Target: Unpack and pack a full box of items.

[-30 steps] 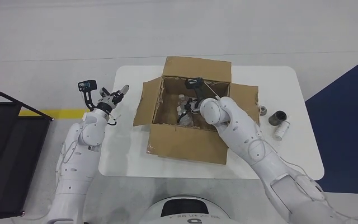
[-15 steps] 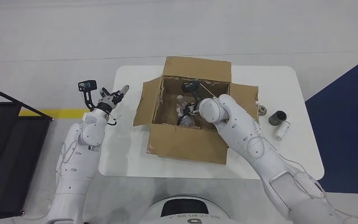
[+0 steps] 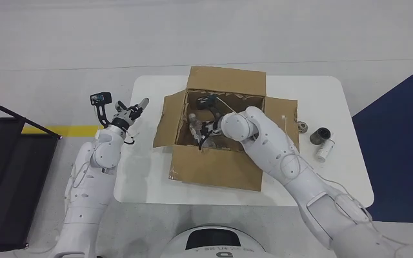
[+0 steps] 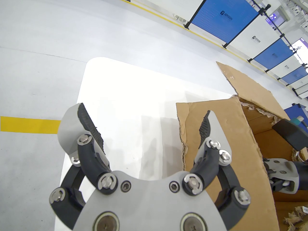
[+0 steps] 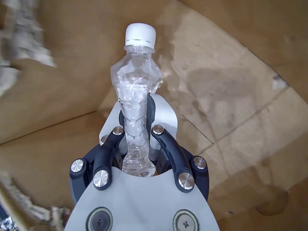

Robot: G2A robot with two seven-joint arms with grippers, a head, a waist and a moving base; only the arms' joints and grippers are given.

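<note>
An open cardboard box stands in the middle of the white table. Inside it, my right gripper is shut on a crumpled clear plastic bottle with a white cap, held above the box floor near the box's left wall; from above, the bottle shows just inside that wall with the right gripper beside it. My left gripper stands open with nothing between its fingers, over the table's left edge and left of the box flap; the top view shows this left gripper there too.
The box has torn cardboard edges. A dark cylinder, a white bottle and a small grey ring lie on the table right of the box. A black rack stands left of the table.
My right gripper has moved leftward inside the box, carrying the bottle toward the left wall. The left arm has kept still.
</note>
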